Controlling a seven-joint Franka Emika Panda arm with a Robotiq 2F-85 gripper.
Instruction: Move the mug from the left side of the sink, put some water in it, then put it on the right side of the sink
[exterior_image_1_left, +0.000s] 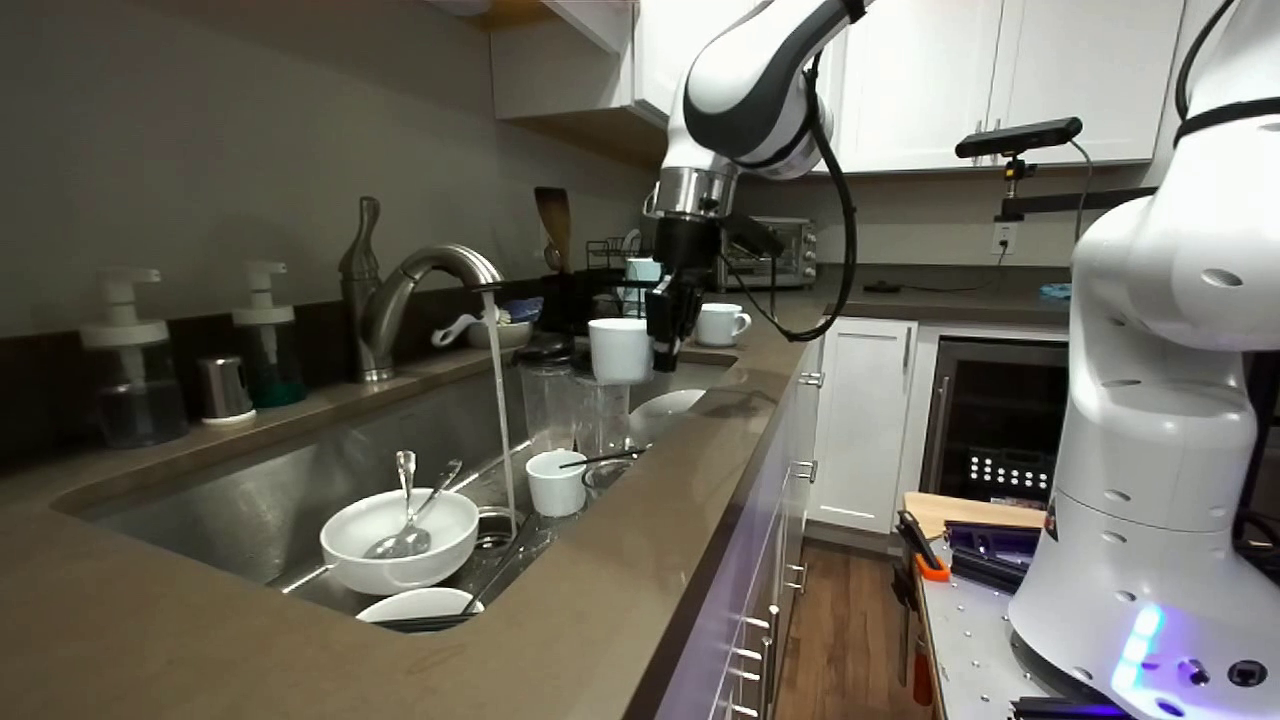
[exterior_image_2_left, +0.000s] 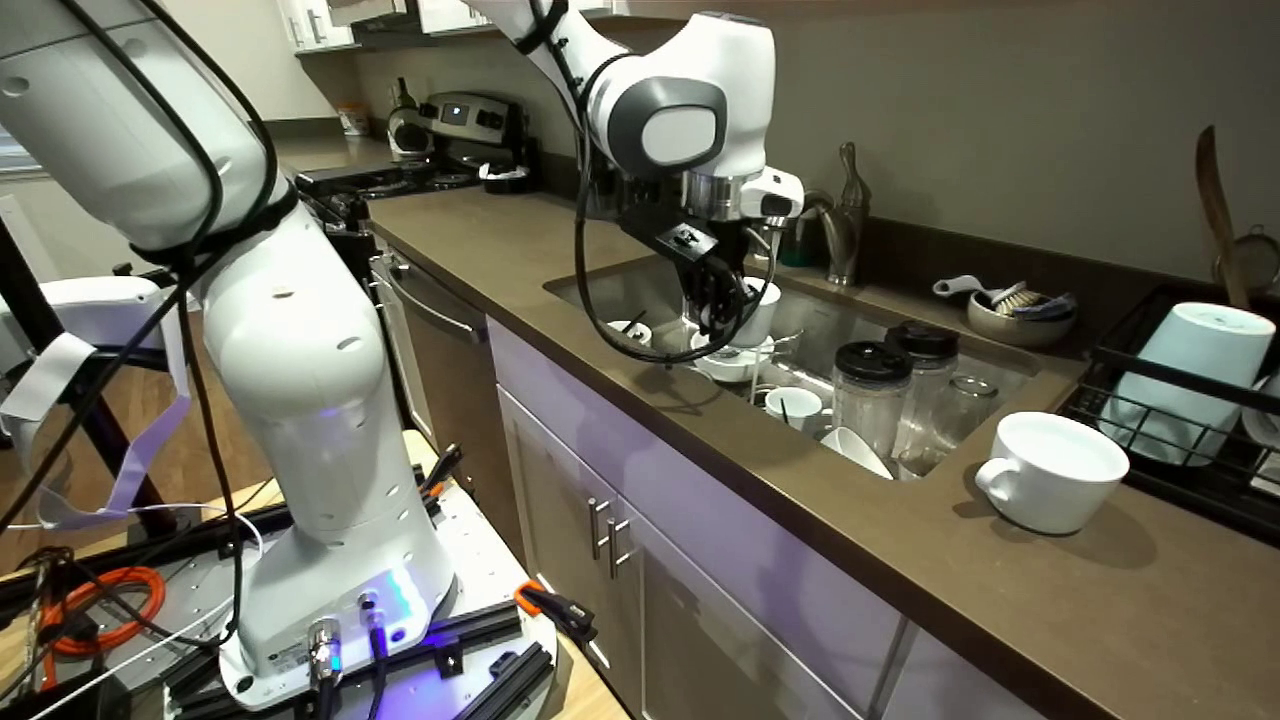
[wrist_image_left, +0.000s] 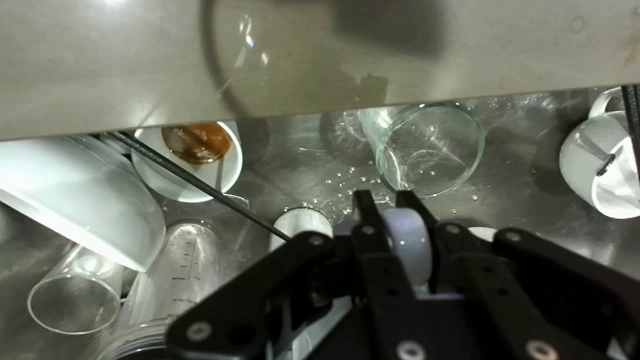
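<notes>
The white mug (exterior_image_1_left: 618, 352) hangs over the sink in both exterior views (exterior_image_2_left: 760, 312). My gripper (exterior_image_1_left: 668, 335) is shut on the mug's handle; it also shows in an exterior view (exterior_image_2_left: 715, 310). In the wrist view the handle (wrist_image_left: 411, 245) sits between the fingers of my gripper (wrist_image_left: 387, 200); the mug's body is mostly hidden there. The mug looks upright; its inside is hidden. The steel sink (exterior_image_1_left: 240, 520) lies below. Water runs from the chrome faucet (exterior_image_1_left: 420, 270) as a thin stream. In an exterior view the mug stands apart from the stream, towards the jars.
Another white mug (exterior_image_2_left: 1055, 475) stands on the counter beside the dish rack (exterior_image_2_left: 1200, 375). The sink holds a white bowl (exterior_image_1_left: 400, 575) with spoons, a white cup (exterior_image_1_left: 556, 485), a clear glass (wrist_image_left: 432, 150) and lidded jars (exterior_image_2_left: 870, 400). Soap dispensers (exterior_image_1_left: 265, 345) stand by the wall.
</notes>
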